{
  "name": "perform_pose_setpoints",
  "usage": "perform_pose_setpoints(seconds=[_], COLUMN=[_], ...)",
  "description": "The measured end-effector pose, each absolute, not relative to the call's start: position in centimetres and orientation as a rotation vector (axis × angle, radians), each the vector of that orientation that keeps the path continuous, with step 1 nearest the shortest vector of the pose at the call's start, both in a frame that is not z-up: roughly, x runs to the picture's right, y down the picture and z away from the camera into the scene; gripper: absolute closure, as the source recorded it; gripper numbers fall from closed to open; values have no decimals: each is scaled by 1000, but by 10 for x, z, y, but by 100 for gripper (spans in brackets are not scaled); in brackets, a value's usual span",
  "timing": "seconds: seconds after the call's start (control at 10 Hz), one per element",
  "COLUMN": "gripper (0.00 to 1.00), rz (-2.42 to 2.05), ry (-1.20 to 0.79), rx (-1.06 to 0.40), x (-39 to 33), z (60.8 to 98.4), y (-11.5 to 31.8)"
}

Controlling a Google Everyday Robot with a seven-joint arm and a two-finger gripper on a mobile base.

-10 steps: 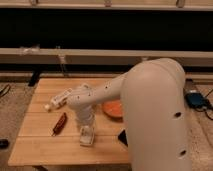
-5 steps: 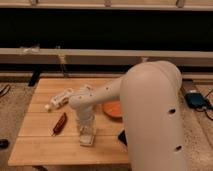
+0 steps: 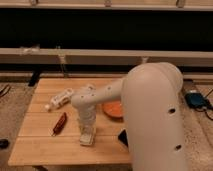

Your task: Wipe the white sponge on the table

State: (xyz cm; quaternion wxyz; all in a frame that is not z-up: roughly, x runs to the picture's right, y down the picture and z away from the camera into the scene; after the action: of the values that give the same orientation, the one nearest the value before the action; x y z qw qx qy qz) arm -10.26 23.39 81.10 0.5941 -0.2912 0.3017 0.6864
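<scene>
Gripper (image 3: pixel 88 131): pointed straight down over the front-middle of the table (image 3: pixel 40 150), low, right at the white sponge (image 3: pixel 86 141).
Grip state: not to be told from this view, with gripper and sponge merged into one pale shape.
White sponge: on the planks near the front edge, directly under the gripper and seemingly touching it. Between the red-brown stick (image 3: pixel 59 123) on the view's left and the black bar (image 3: pixel 122 136) on the view's right.
Neighbours: orange bowl (image 3: pixel 113 109) just behind and to the right of the gripper. White tube (image 3: pixel 61 98) farther back and left, well apart.
Arm (image 3: pixel 150 115): large and white, covering the table's right part and half hiding the black bar.
Step in hand: probably closing the gripper around the sponge to grasp it.
Pressure: firm enough to hold the sponge.
Free room: more bare wood toward the stick's side than toward the bowl and bar.
Risks: nudging the black bar or the bowl, pushing the sponge over the front edge, or losing it through a loose hold.
Check: sponge travelling with the gripper, not left behind.
</scene>
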Motion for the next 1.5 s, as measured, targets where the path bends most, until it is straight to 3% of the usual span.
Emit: perform_pose_setpoints(seconds=[0.7, 1.5], gripper=[83, 83], rz=[1580, 1343], ry=[614, 602], rx=[-683, -741], x=[-119, -164], z=[809, 777], y=[217, 251])
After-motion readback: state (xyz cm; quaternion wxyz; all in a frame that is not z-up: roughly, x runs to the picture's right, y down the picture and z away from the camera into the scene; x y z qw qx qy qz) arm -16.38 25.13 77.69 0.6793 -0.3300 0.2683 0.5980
